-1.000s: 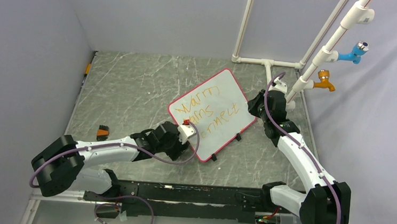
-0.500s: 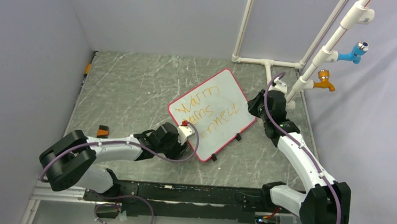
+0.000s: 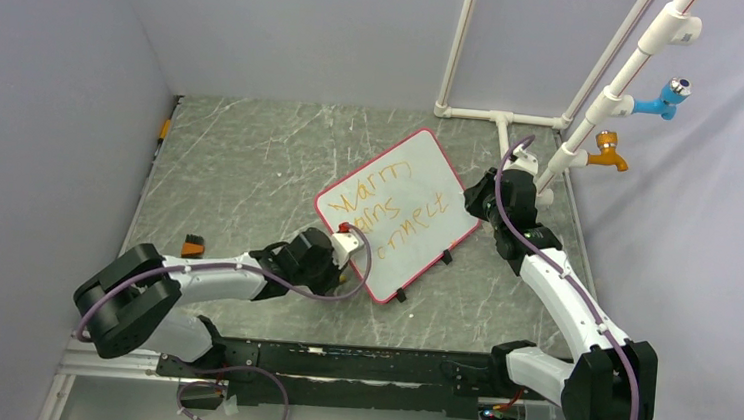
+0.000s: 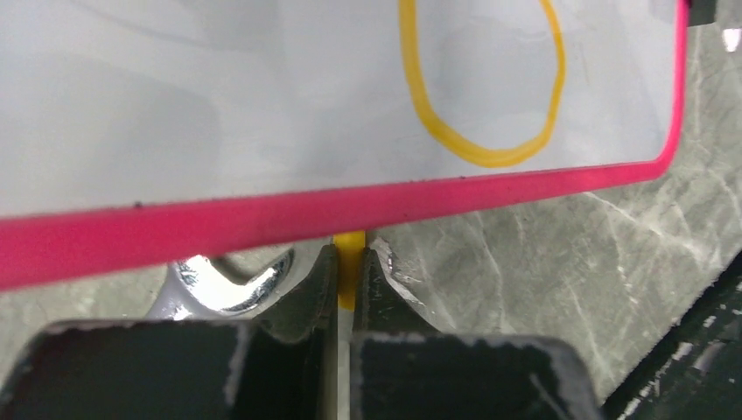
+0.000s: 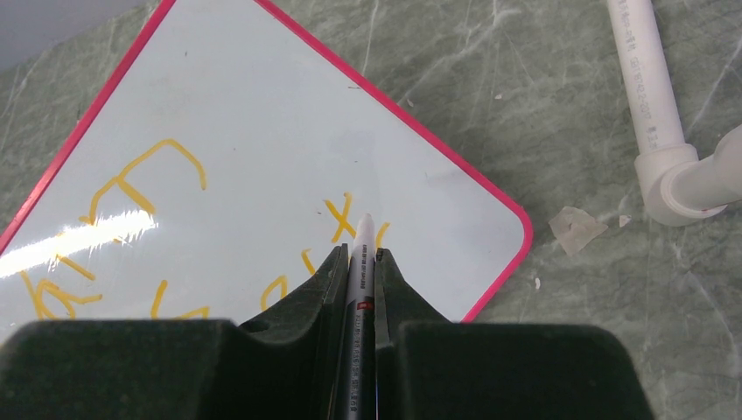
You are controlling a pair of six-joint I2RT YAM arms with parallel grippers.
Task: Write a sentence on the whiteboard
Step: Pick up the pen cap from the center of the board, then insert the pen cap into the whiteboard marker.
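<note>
The whiteboard [image 3: 398, 212] lies tilted on the grey marbled table, pink-rimmed, with orange handwriting on it. My left gripper [image 3: 343, 276] sits at its near-left edge. In the left wrist view the whiteboard's pink rim [image 4: 262, 219] runs just above the left gripper [image 4: 351, 254], whose jaws are shut, with a thin yellow piece [image 4: 350, 245] showing between them, poking out from under that rim. My right gripper [image 3: 474, 200] hovers at the board's right corner. In the right wrist view that gripper [image 5: 363, 254] is shut on a white marker [image 5: 361, 262], whose tip is over the whiteboard [image 5: 262, 157] beside the orange letters.
A small orange-and-black object [image 3: 191, 248] lies on the table at the left. White PVC pipes [image 3: 501, 115] run along the back right, carrying a blue tap [image 3: 670, 93] and an orange tap [image 3: 609, 148]. Black clips [image 3: 447, 257] stick out of the board's near edge. A tape scrap [image 5: 577, 229] lies near the pipe elbow [image 5: 674, 188].
The left gripper's jaws have closed by the yellow piece at the board's edge, and the left arm's elbow has shifted slightly right. The right arm and board have not moved.
</note>
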